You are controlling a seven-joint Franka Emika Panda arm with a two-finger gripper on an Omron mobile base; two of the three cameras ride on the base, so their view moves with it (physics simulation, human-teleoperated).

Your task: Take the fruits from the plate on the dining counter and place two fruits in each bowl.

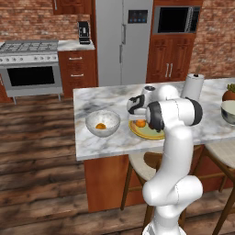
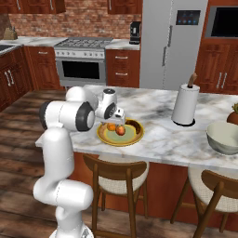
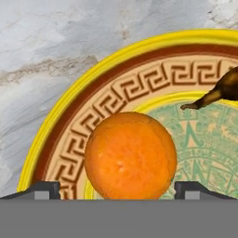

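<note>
Your arm [image 1: 176, 151] is glossy white all over, built from thick rounded tube segments that swell into bulbous joints. You can see a broad black band ringing the big joint [image 1: 156, 115] in the left base view, and a matching dark disc caps that joint [image 2: 85, 116] in the right base view. The wrist section [image 2: 109, 103] is a short white cylinder with a grey top. Your gripper [image 3: 116, 189] ends in two small dark grey finger tips [image 3: 42, 189] with squared, blocky outlines.
</note>
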